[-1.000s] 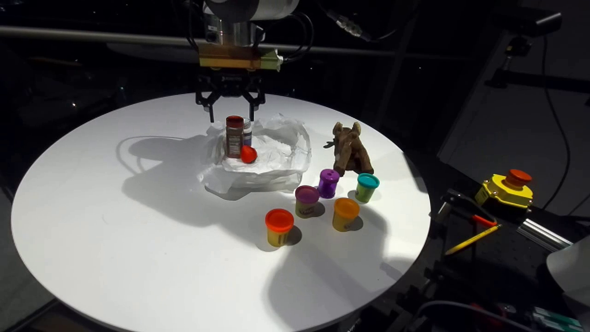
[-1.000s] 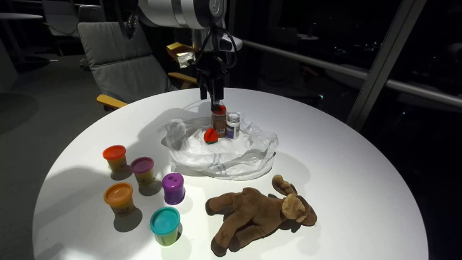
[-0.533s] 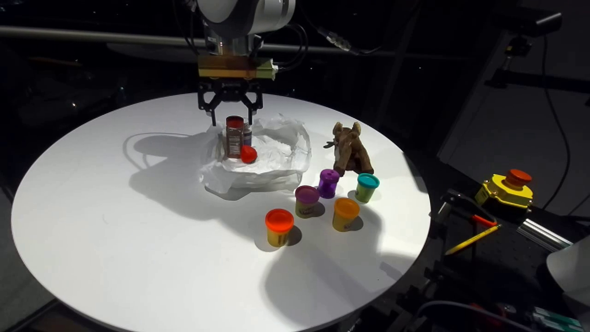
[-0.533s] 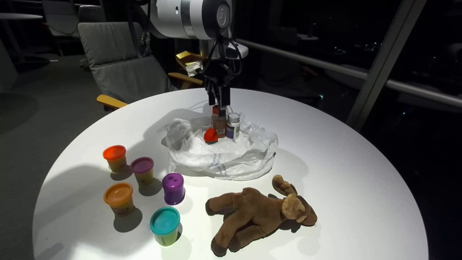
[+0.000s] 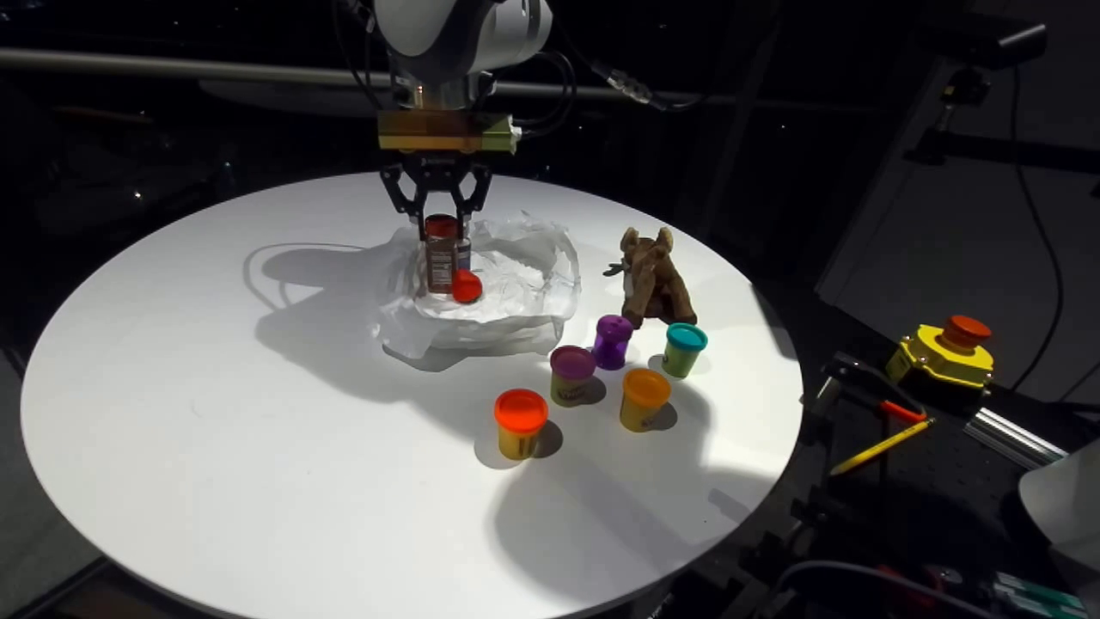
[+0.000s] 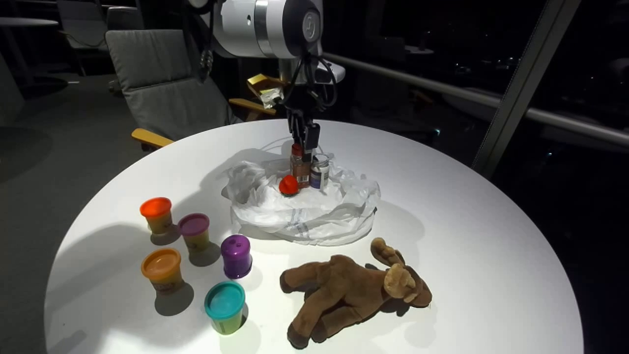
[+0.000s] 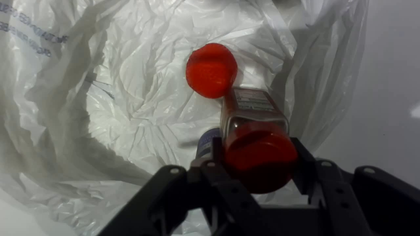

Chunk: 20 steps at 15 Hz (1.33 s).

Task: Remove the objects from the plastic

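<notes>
A: Arm (image 6: pixel 241 29) pose?
B: Bent overhead, claw (image 5: pixel 442 230) pointing straight down; jaws only cap-wide, gripping the red-capped spice jar (image 5: pixel 442 268).
A: Jar's place?
B: Directly below claw, upright, inside the plastic bag (image 6: pixel 329 223); white bottle (image 6: pixel 320 173) just beside.

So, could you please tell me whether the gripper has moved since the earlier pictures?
Yes, the gripper has come down, judged against the rail behind it in an exterior view.
</notes>
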### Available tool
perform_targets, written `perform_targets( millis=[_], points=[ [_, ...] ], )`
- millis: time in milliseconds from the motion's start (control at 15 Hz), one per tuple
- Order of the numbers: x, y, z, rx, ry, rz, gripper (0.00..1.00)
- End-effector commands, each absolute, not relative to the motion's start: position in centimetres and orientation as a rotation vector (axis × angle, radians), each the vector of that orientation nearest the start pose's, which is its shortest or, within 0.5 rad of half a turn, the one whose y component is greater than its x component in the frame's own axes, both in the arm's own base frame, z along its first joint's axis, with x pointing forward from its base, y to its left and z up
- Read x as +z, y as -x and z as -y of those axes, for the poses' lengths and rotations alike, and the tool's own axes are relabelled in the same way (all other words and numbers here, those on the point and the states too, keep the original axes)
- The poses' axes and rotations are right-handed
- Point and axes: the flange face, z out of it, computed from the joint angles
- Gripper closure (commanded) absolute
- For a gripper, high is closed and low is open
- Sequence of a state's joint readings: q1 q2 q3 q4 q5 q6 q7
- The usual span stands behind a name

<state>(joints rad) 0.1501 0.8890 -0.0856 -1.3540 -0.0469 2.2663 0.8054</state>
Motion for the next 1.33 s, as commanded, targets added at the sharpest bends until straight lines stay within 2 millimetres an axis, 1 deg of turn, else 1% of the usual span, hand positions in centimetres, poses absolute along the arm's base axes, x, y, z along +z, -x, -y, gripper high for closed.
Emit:
perform_targets(
  millis=[0, 133, 200, 333, 467, 600, 733, 800, 933, 1000, 1067, 1133, 1200, 1267],
  points=[
    [22.0, -73.5, -4.8, -0.139, 3.006, -1.111, 0.75],
    [24.7, -72.6, -4.8, -0.149, 3.021, -1.098, 0.75],
    [26.6, -71.9, -5.1, -0.164, 3.017, -1.089, 0.75],
    [29.4, -70.5, -6.2, -0.176, 3.021, -1.038, 0.75],
    [31.9, -68.4, -7.9, -0.167, 3.048, -0.965, 0.75],
    [33.2, -65.6, -10.6, -0.159, 3.100, -0.843, 0.75],
    [32.9, -62.5, -14.0, -0.162, 3.175, -0.702, 0.75],
    [32.2, -60.9, -15.8, -0.158, 3.217, -0.633, 0.75],
    [29.5, -57.4, -19.6, -0.153, 3.300, -0.494, 0.75],
    [27.5, -55.9, -21.4, -0.155, 3.317, -0.431, 0.75],
    [26.5, -53.9, -23.4, -0.201, 3.324, -0.377, 0.75],
    [24.8, -52.8, -25.0, -0.265, 3.319, -0.329, 0.75],
    [24.1, -51.4, -26.4, -0.314, 3.305, -0.287, 0.75],
    [23.1, -50.6, -27.4, -0.364, 3.284, -0.275, 0.75]
  ],
)
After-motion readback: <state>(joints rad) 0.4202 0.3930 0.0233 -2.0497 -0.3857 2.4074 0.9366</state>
